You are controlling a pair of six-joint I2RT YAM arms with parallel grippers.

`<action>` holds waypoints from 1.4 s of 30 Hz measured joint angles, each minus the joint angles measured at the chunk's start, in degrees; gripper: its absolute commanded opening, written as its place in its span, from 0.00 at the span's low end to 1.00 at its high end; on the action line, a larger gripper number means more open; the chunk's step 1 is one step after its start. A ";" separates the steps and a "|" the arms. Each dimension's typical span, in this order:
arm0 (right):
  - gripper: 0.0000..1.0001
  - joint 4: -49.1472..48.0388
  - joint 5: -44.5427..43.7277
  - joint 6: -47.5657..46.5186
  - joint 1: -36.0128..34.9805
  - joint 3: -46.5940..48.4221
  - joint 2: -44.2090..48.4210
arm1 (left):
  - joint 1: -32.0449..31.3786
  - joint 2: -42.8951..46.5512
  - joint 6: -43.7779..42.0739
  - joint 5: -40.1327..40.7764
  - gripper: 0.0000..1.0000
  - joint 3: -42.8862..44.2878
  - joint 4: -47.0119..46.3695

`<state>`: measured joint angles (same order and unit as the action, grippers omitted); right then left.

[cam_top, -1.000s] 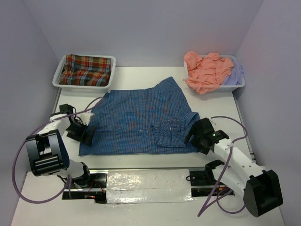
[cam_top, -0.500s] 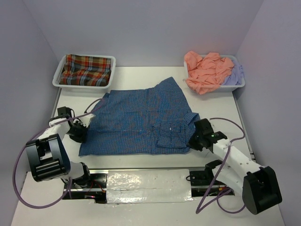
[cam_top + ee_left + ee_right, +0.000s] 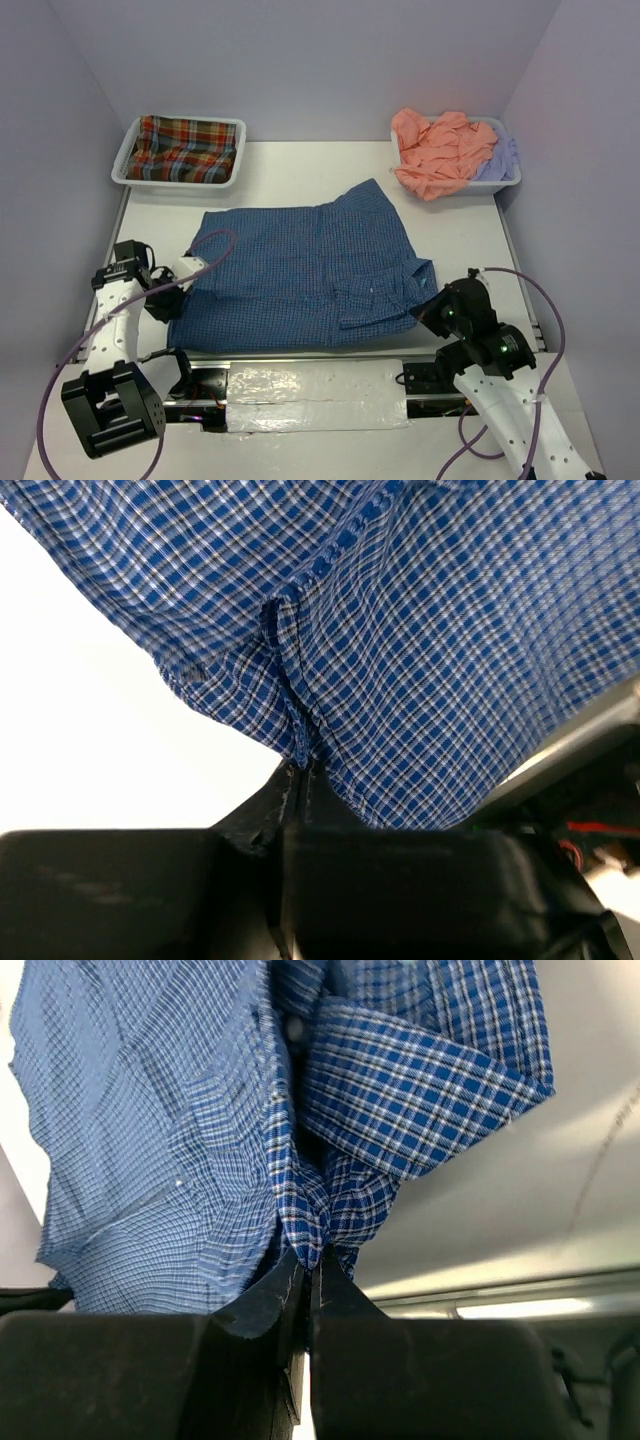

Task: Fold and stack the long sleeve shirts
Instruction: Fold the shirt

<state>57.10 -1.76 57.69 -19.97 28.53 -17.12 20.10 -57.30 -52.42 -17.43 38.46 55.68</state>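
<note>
Blue shirt [image 3: 300, 270] was thin woven cloth, matt, finely checked and creased. Plaid shirt [image 3: 185, 150], orange shirt [image 3: 440, 150] and lavender shirt [image 3: 503, 157] were soft matt cloth, rumpled. Left tray [image 3: 170, 183] and right tray [image 3: 455, 190] were smooth white plastic. Table [image 3: 300, 175] looked smooth, matt. Near strip [image 3: 315, 395] was glossy, wrinkled. Left gripper [image 3: 298, 768] and right gripper [image 3: 310, 1260] looked matt black plastic.

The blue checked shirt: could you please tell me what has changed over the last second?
The left gripper and right gripper closed on the blue shirt at its left and right edges and pulled it toward the arm bases. The plaid shirt, salmon shirt and lavender shirt stayed in their trays.
</note>
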 measured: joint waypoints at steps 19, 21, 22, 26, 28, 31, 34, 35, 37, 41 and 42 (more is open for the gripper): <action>1.00 7.21 -0.59 -7.39 -0.15 15.45 -9.27 | 1.36 -13.64 3.13 -1.01 0.80 18.34 3.19; 1.00 4.68 -1.14 -10.40 -0.33 20.11 -15.39 | 1.38 -17.00 7.50 -4.44 0.77 23.54 0.00; 1.00 3.41 -1.75 -11.87 -0.66 22.53 -19.23 | 1.38 -18.86 10.16 -6.08 0.74 25.57 -2.43; 1.00 -2.56 -4.04 -18.49 -2.64 35.54 -38.25 | 0.02 -27.45 19.93 -9.35 0.76 29.66 -11.61; 1.00 -5.77 -4.63 -22.40 -3.15 43.63 -48.43 | -1.86 -31.26 24.41 -8.94 0.77 29.70 -16.15; 0.95 -10.34 -5.92 -28.37 -3.30 55.15 -64.19 | -5.18 -35.71 29.38 -6.95 0.80 29.35 -22.23; 0.74 -11.17 -6.34 -33.07 -2.84 66.12 -78.01 | -7.61 -39.78 33.46 -5.73 0.82 29.92 -26.71; 0.70 -10.97 -6.10 -34.47 -2.67 70.20 -82.58 | -7.96 -41.35 34.51 -5.44 0.82 30.47 -27.74; 0.70 -10.47 -5.57 -35.87 -2.05 78.60 -91.62 | -8.09 -44.54 36.24 -4.90 0.82 32.06 -29.59; 0.86 -9.11 -5.14 -37.75 -1.07 91.93 -106.27 | -8.04 -50.01 38.88 -3.89 0.83 34.42 -32.81; 0.88 -8.57 -5.11 -38.07 -0.96 94.25 -109.15 | -8.04 -50.77 39.17 -3.61 0.83 34.49 -33.33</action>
<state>48.53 -6.87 19.62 -20.93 122.78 -126.28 12.05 -108.07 -13.26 -21.04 72.95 22.35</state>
